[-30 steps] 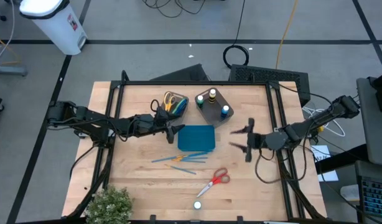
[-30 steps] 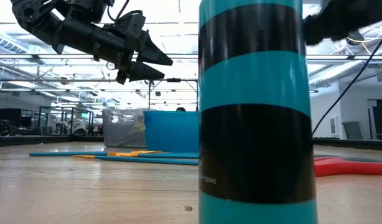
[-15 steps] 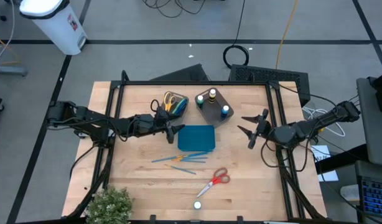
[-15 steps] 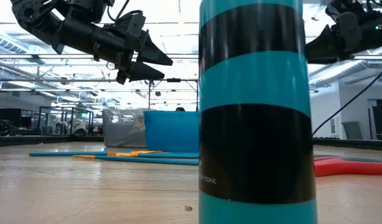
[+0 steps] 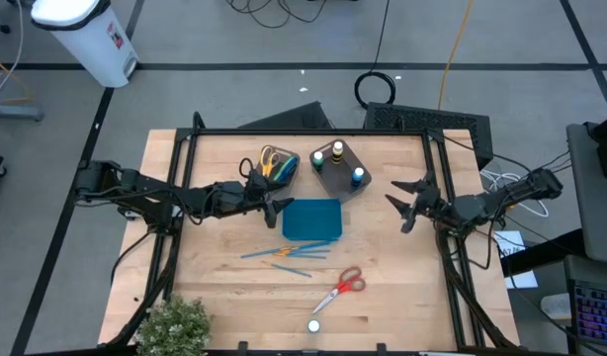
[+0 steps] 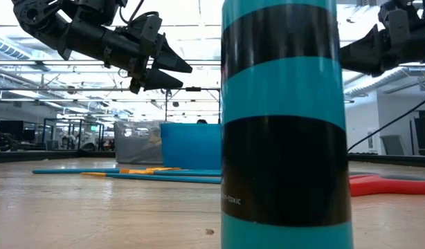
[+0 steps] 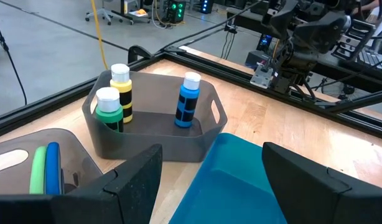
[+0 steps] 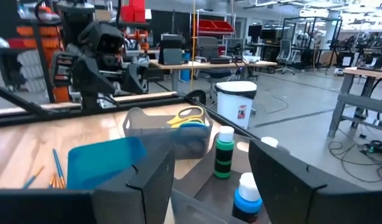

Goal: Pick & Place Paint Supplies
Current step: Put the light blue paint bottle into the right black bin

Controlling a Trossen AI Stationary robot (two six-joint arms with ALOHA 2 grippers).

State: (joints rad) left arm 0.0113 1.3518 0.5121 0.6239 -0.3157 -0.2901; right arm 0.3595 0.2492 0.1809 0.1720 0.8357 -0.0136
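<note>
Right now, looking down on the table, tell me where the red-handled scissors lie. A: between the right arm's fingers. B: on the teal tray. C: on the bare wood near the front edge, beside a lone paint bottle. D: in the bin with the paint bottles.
C: the red-handled scissors lie flat on the table, in front of the teal tray, with a lone paint bottle just nearer the front edge.

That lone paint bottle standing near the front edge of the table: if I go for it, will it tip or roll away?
The lone paint bottle stands upright on bare wood, tall and narrow in the low view, so a sideways nudge would probably topple it. Its round body would then likely roll. The label looks smooth, so it may be somewhat slippery; closing low on the body seems safer.
</note>
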